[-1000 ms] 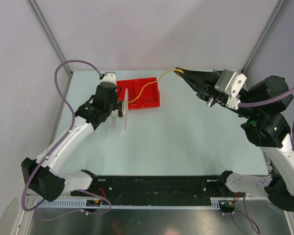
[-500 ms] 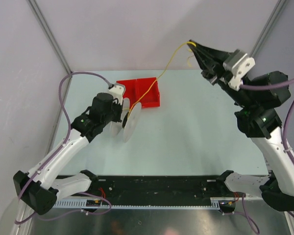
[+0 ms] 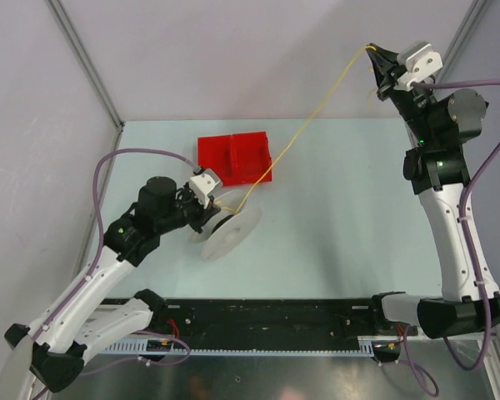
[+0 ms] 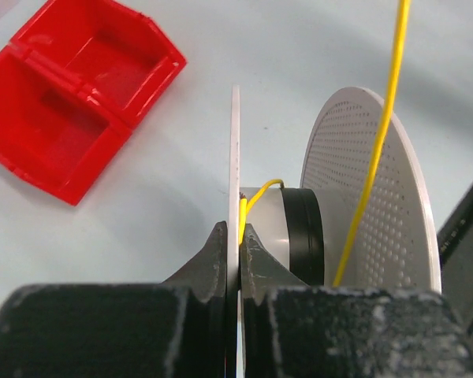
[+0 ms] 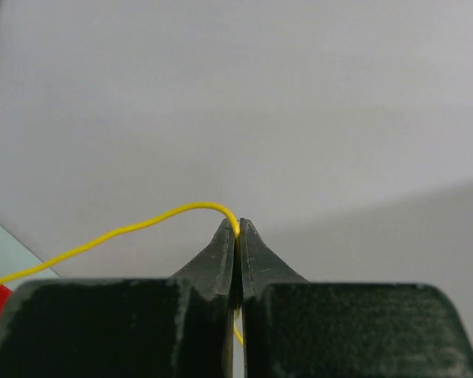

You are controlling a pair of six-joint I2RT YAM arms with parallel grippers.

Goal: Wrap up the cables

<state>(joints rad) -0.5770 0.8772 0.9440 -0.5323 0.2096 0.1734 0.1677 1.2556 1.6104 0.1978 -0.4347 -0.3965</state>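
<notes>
A thin yellow cable [image 3: 303, 125] runs taut from a white spool [image 3: 232, 231] held above the table up to my right gripper [image 3: 372, 50], raised high at the back right. The right gripper [image 5: 238, 226] is shut on the cable [image 5: 126, 230], and a short tail hangs below the fingers. My left gripper [image 4: 240, 233] is shut on the spool's thin near flange [image 4: 235, 150]. A short yellow end curls out at the fingertips. The cable [image 4: 378, 142] passes the perforated far flange [image 4: 394, 213] down to the black-and-silver hub [image 4: 296, 232]. In the top view the left gripper [image 3: 208, 215] sits at the spool's left side.
A red two-compartment tray [image 3: 233, 158] lies at the back of the table, just beyond the spool; it shows in the left wrist view as the red tray [image 4: 71, 102] at upper left. Purple arm cords [image 3: 129, 154] loop beside the left arm. Walls enclose the table.
The right gripper has swung to the back right with the cable, drawing it into a long line. The left arm has pulled the spool nearer, away from the red tray.
</notes>
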